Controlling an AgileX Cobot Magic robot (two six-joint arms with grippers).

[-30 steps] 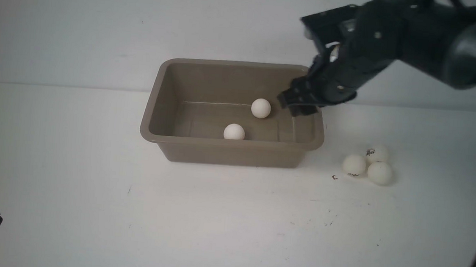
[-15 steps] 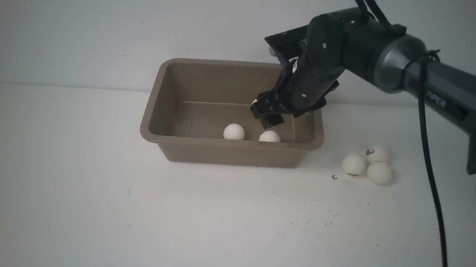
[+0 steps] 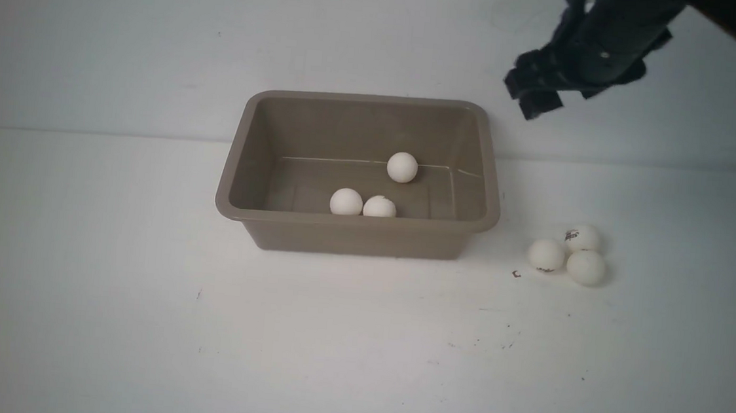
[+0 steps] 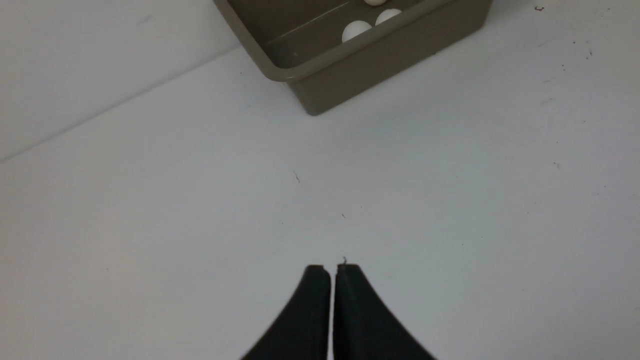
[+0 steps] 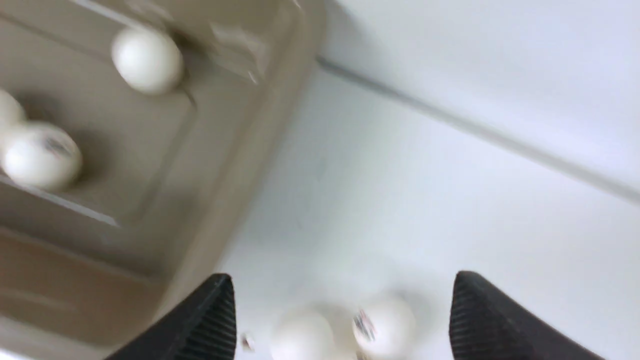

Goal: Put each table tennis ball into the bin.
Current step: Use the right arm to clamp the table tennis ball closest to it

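**Reaching for the next pickup**

Three table tennis balls [image 3: 346,202] lie in the bin [image 3: 353,222]; three more touch in a cluster [image 3: 547,255] on the desk [image 3: 331,335] to its right. The right fingers [image 5: 215,310] are spread and raised high; the left fingers [image 4: 315,310] are pressed together. We advise straddling one outer ball [image 3: 586,267] and closing gently.

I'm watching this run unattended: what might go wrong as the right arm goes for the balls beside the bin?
1. The three loose balls sit bunched together on the table, apparently touching; the open right gripper closing on one may nudge the others rolling away.
2. Three binned balls lie inside the bin; a ball released from high might strike one and bounce out.
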